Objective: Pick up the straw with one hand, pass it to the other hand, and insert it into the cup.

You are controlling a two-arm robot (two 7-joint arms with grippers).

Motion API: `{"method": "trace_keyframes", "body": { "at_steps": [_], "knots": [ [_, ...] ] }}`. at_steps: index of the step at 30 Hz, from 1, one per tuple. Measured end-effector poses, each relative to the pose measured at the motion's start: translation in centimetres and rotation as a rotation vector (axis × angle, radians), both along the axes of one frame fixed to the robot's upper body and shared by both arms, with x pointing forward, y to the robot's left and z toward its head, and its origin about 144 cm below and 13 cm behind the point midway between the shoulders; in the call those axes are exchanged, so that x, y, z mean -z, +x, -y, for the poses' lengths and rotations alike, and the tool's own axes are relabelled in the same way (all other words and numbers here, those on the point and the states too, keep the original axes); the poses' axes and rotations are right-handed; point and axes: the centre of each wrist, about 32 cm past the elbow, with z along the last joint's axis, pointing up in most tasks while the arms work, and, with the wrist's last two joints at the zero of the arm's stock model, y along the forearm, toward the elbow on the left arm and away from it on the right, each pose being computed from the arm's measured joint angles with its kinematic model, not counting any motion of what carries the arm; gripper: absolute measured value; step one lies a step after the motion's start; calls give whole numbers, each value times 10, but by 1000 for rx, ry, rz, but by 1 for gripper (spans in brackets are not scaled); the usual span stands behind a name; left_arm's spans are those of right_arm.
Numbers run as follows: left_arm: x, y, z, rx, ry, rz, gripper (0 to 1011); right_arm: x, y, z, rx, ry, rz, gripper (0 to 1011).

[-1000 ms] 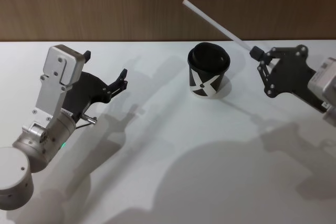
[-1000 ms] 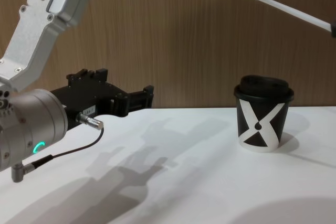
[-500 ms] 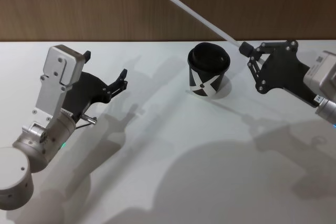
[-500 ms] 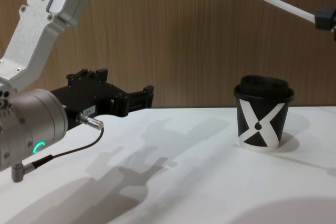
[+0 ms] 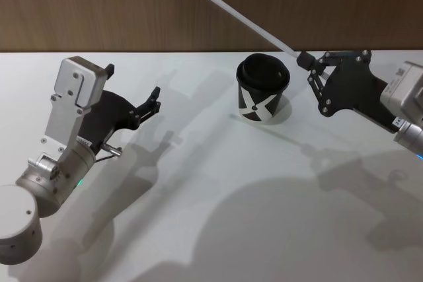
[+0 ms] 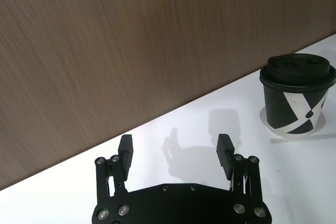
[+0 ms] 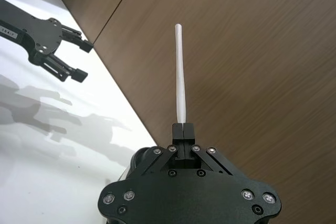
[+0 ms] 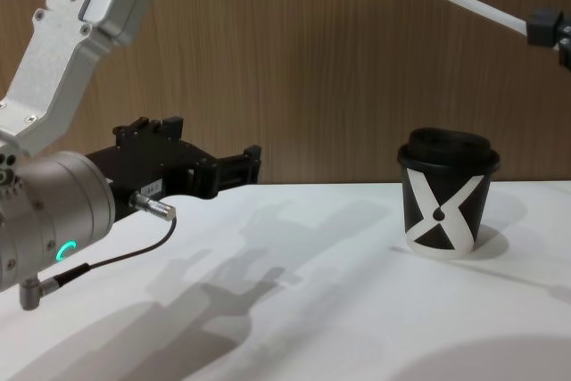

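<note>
Wood-grain wall, white worktop. Pinches tubular white straw in closed right hand near domed-lid paper cup; holds left hand wide, empty.

White straw, black cup with a white X and white base, white table, brown wood-grained wall.

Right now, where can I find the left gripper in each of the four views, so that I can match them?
Head view: the left gripper, open, left of the cup.
Left wrist view: near the camera, facing the wood wall.
Right wrist view: farther off, over the white table.
Chest view: left of centre, before the wall.
Shared landmark: the wood wall.
</note>
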Motion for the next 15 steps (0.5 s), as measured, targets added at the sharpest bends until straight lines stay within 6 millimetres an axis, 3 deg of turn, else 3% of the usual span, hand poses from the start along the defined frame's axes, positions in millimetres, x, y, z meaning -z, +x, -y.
{"method": "trace_keyframes", "body": {
  "at_steps": [15],
  "knots": [
    [-7,6,2,43,-7,-19,1003,-1,1,-1,-6,1,0,0]
  ]
}}
